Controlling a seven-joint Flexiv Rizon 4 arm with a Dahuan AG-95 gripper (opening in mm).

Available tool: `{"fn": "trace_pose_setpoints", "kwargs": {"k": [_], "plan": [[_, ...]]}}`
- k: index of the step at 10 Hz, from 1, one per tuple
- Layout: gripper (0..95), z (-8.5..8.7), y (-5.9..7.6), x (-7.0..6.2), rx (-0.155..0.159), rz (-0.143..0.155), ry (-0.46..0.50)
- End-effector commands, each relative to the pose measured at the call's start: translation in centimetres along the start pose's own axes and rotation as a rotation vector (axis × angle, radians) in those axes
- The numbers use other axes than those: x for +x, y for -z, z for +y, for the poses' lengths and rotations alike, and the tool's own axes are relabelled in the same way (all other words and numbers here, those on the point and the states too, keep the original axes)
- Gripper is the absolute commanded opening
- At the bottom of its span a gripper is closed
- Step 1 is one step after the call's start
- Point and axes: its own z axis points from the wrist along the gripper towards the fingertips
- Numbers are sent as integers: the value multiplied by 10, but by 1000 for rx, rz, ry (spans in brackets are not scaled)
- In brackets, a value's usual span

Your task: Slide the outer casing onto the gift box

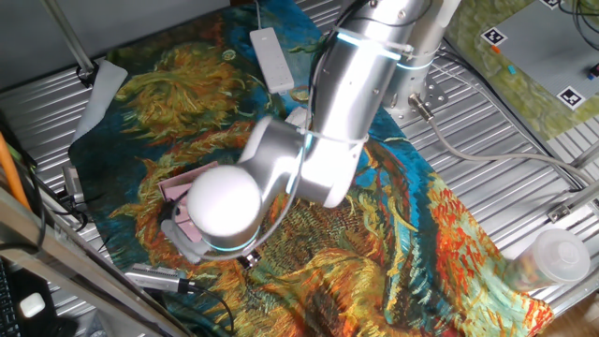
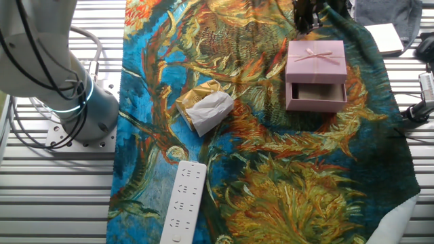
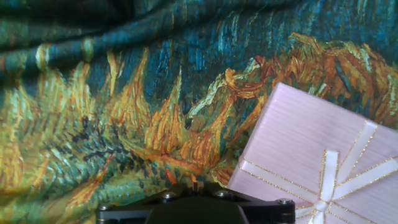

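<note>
Outer casing lies touching the gift box, partly over it — dark opening faces the camera. Hand just beyond; grip state cannot tell.

cloth: blue, green, orange, yellow swirls | sleeve on cloth: pale pink, thin light ribbon and bow | packet on cloth: gold and white | bar on cloth: white
</note>
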Motion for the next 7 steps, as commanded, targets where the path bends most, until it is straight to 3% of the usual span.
{"fn": "trace_pose_setpoints", "kwargs": {"k": [1,7], "plan": [[0,-6,-1,4,1,1,28],[0,-25,6,11,-9,15,76]]}}
